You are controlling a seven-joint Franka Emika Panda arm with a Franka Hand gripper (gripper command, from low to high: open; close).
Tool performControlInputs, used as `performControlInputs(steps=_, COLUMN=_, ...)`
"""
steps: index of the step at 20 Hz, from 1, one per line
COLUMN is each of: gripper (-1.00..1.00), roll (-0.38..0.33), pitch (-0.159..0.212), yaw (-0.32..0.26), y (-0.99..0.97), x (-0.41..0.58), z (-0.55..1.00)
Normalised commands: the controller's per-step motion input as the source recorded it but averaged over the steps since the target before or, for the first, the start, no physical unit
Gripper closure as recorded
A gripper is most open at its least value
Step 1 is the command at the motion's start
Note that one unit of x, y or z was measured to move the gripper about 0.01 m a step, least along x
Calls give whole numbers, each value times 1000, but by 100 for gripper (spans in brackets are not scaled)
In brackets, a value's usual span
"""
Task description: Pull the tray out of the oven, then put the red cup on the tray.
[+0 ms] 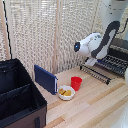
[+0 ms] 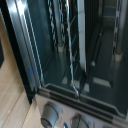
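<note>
One small bright-red plastic cup (image 1: 76,82) sits mid-frame on the wooden surface (image 1: 95,107) — lower left of the hand (image 1: 90,61), well apart; whether its fingers are apart or together cannot be told.

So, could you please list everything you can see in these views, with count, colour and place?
oven: one, dark, door open, at the exterior view's right.
tray: one, dark wire, inside the oven.
red cup: one, red, mid-table.
white bowl: one, white with yellow pieces, beside the cup.
blue slab: one, blue, upright, behind the bowl.
black case: one, black, open, exterior view's left.
table: one, light wood.
arm: one, white and black, reaching into the oven; hand visible.
</note>
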Motion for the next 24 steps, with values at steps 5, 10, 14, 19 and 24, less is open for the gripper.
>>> performControlInputs(steps=5, gripper=-100, roll=0, pitch=53, yaw=62, y=-630, x=31, z=0)
performControlInputs(steps=10, gripper=-100, roll=5, pitch=13, yaw=48, y=-550, x=3, z=0)
performControlInputs(steps=14, gripper=-100, roll=28, pitch=21, yaw=39, y=-501, x=13, z=0)
performControlInputs(steps=19, gripper=100, roll=98, pitch=37, yaw=125, y=-433, x=8, z=-9)
performControlInputs(steps=24, gripper=100, roll=111, pitch=12, yaw=212, y=-391, x=0, z=0)
